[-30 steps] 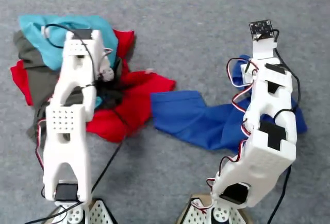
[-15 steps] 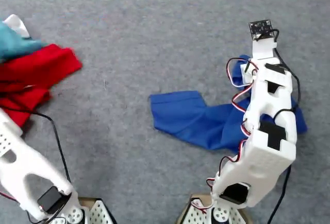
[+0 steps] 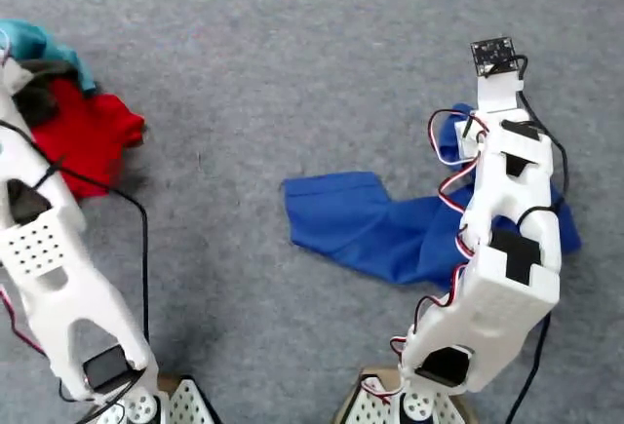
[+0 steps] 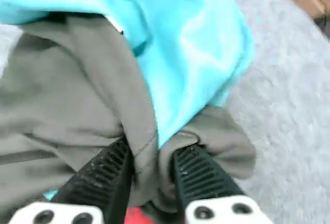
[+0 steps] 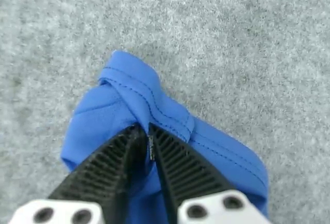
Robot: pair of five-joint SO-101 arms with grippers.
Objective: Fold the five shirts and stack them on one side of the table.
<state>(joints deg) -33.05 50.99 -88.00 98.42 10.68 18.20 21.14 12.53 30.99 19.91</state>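
Since a second ago the loose pile had been dragged well away from the blue shirt [image 3: 361, 224]. The red shirt [image 3: 88, 136] had nearly touched it back then; it now sat far to its left, at the edge of the table [image 3: 292, 73], bunched tighter than half a second earlier. The teal shirt [image 3: 44, 42] and grey shirt [image 3: 34, 102] lay crumpled against the red one, on its side away from the blue shirt. The left arm [image 3: 58, 278] had swung out with them and stood well left of the blue shirt, its black cable [image 3: 141, 249] hanging on the side towards the blue. The left gripper [image 4: 154, 149] was clamped on a fold of grey shirt, fingers nearly together with cloth bulging between them. Teal draped over the grey just past the fingertips, and a bit of red showed under the grip. The blue shirt had not shifted: it was spread roughly mid-table, one sleeve end flat, the other end bunched under the right arm [image 3: 507, 249]. That arm had not moved either and stood directly over the shirt's right part. The right gripper [image 5: 146, 130] was closed to a sliver, pinching a stitched edge of the blue shirt, bare grey table beyond.
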